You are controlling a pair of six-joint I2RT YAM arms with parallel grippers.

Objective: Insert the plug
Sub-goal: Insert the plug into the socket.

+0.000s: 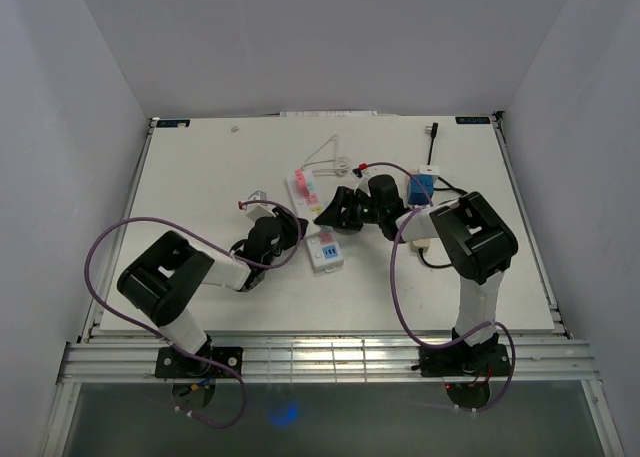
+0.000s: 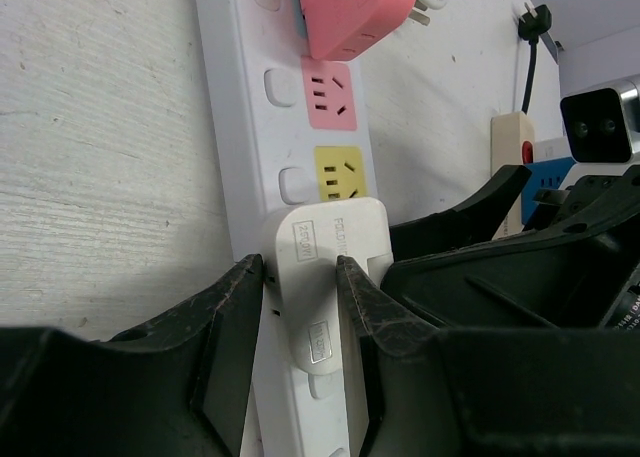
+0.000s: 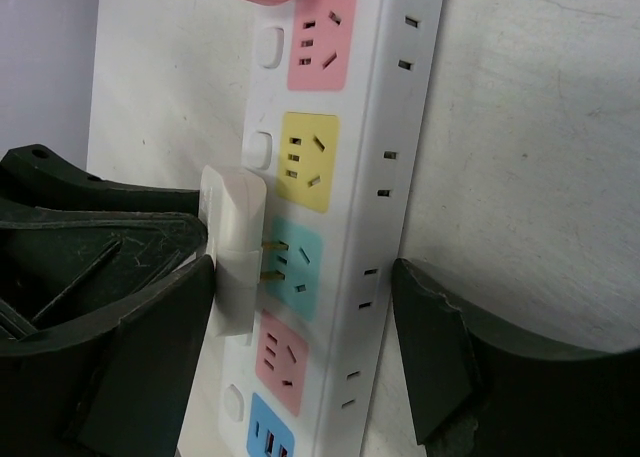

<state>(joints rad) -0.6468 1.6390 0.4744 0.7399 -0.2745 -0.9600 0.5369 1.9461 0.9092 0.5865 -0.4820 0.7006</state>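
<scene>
Left jaws clench the plug (image 2: 320, 277) at the power strip (image 2: 243, 117); right jaws gape astride it.

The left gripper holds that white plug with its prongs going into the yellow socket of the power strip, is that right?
Wrong colour: the white plug, pinched by the left gripper, has its prongs going into the teal socket of the power strip. The right wrist view shows it.

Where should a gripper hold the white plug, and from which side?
Pinch the white plug across its flat side faces, coming from the end away from its prongs. Those faces are parallel, and the prongs face the power strip; the left gripper holds it from the side instead.
</scene>
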